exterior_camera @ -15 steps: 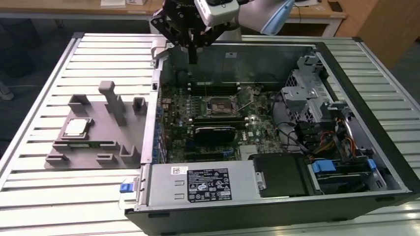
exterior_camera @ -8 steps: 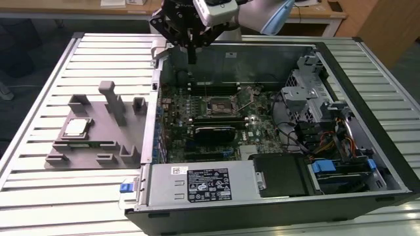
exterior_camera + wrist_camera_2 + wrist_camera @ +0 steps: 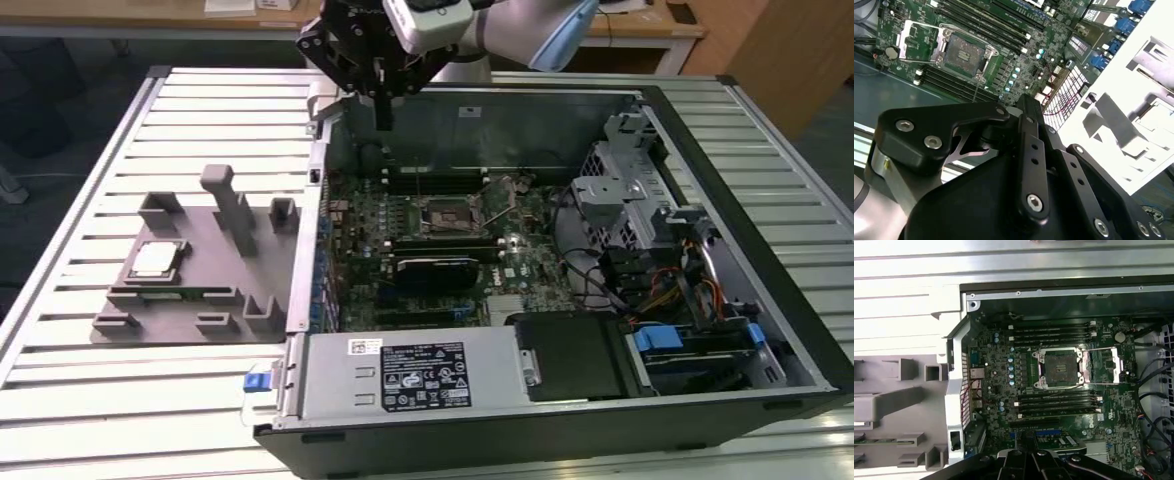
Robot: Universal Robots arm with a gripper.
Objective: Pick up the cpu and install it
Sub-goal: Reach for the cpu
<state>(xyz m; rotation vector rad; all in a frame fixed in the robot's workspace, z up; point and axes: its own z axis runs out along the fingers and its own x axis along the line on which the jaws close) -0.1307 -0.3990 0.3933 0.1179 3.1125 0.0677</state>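
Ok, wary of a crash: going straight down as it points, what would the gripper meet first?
Probably the motherboard inside the open computer case, not the cpu on its tray; depth is unclear.

Open socket (image 3: 1059, 368) between memory slots (image 3: 1054, 331)

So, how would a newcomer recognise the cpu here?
Find the open computer case; on the exterior view's left of it lies a grey holder tray. The cpu lies flat on it, the only silvery metal square against its grey plastic.
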